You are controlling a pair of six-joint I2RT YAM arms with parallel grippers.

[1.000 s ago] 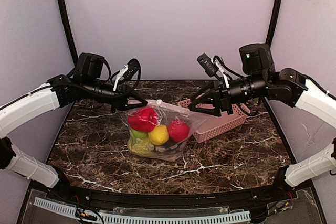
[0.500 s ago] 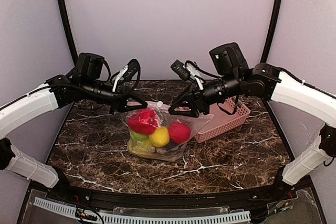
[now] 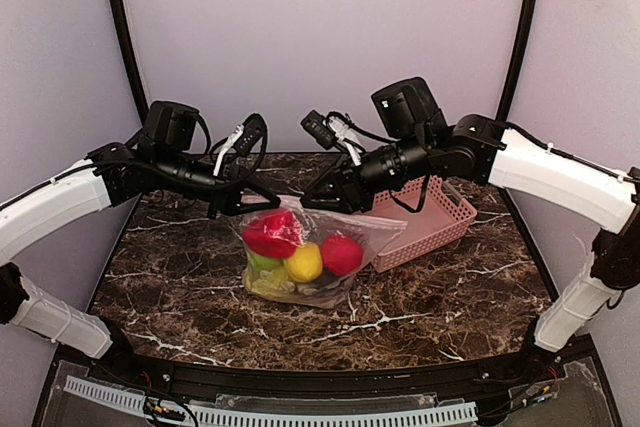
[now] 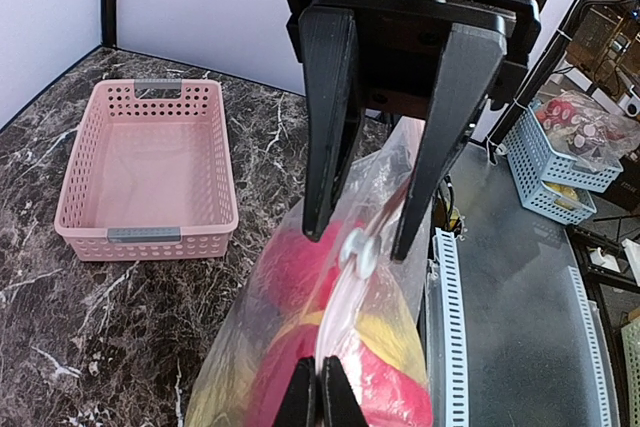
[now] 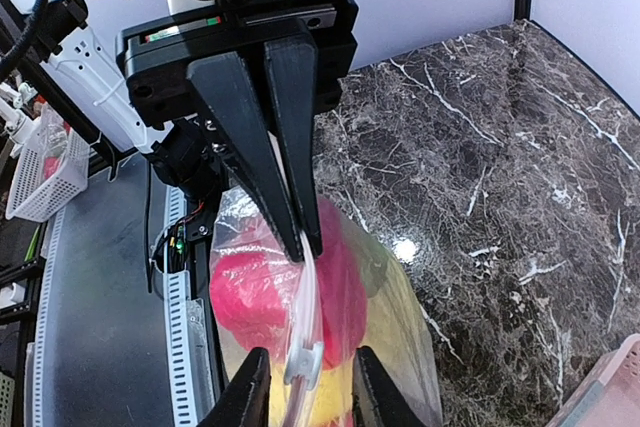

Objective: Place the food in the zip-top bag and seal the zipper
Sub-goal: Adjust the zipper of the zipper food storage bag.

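The zip-top bag point(image 3: 365, 232) hangs mid-table, its bottom resting on the marble. Inside it lies the food: a red pepper point(image 3: 272, 230), a yellow piece point(image 3: 303, 260), a red round piece point(image 3: 342, 254) and green ones point(image 3: 262, 259). My left gripper point(image 3: 265, 199) point(image 4: 320, 389) is shut on the mouth edge at the bag's left end. The zipper point(image 4: 335, 332) point(image 5: 310, 297) runs from it to a white slider point(image 4: 358, 247) point(image 5: 305, 362). My right gripper point(image 3: 312, 203) point(image 5: 305, 389) straddles that slider, open, with a gap on each side.
A pink lattice basket point(image 3: 432, 222) point(image 4: 150, 167) stands empty behind and right of the bag, under the right arm. Dark marble table point(image 3: 170, 277) spreads left and in front of the bag. A slotted white rail point(image 3: 300, 415) lines the near edge.
The right arm has swung left from over the basket to the bag's mouth, and its jaws have narrowed around the slider. The left gripper and the bag have stayed put.
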